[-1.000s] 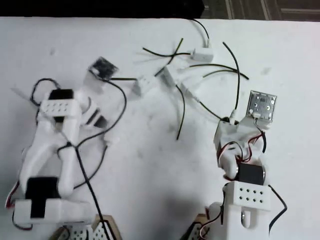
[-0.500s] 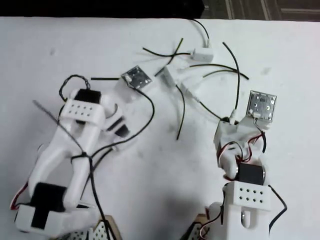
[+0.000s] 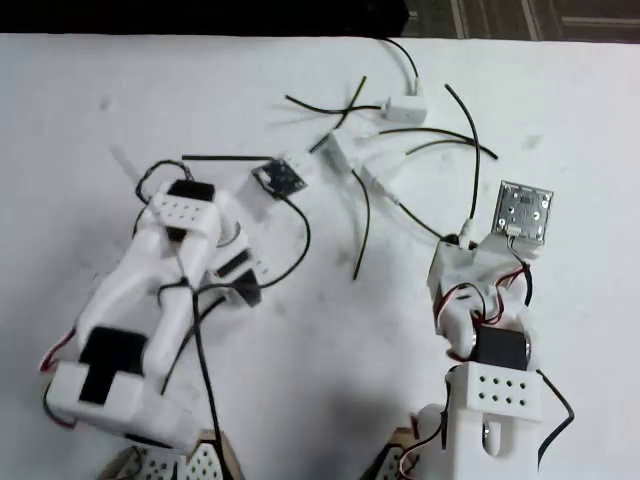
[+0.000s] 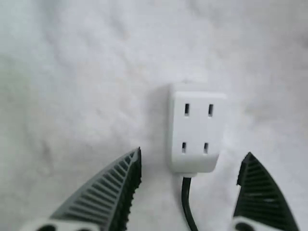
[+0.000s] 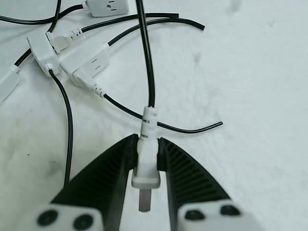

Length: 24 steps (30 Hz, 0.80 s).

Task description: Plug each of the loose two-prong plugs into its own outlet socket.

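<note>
High view: left arm (image 3: 180, 225) nearer socket (image 3: 298, 162)

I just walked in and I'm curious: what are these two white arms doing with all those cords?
They are there to push loose plugs into sockets. The right tool is shut on a white plug whose black cord runs out over the table; that plug is in no socket yet. The left tool is open above a white socket lying flat, one finger on each side of it. Other sockets and cords lie loose farther back.
</note>
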### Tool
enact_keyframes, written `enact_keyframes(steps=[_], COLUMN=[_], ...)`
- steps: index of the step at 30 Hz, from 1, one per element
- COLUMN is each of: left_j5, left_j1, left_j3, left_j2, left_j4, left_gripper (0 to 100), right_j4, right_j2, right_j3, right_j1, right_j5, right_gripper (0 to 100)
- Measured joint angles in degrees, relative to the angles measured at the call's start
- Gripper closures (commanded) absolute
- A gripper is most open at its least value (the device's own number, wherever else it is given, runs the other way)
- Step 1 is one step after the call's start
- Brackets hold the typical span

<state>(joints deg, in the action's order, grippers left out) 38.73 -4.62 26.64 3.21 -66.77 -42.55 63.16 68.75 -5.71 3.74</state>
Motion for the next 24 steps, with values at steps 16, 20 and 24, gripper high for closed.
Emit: enact_keyframes(steps=[16,20,24], left_j5=[-13.71,-17.23,-18.02], left_j1=[-6.42,-6.24,-5.27], left_j3=[-2.55,-4.04,-5.89], left_j2=[6.07,6.15,4.22], left_j4=[2.02,1.05,-3.60], left_gripper=[77,70,71], right_j4=[0.00,0.00,0.00], right_j2=[0.00,0.00,0.00], right_j3=[0.00,0.00,0.00], right_j1=[0.00,0.00,1.32], right_j5=[0.00,0.00,0.00], right_gripper=[98.1,98.1,98.1])
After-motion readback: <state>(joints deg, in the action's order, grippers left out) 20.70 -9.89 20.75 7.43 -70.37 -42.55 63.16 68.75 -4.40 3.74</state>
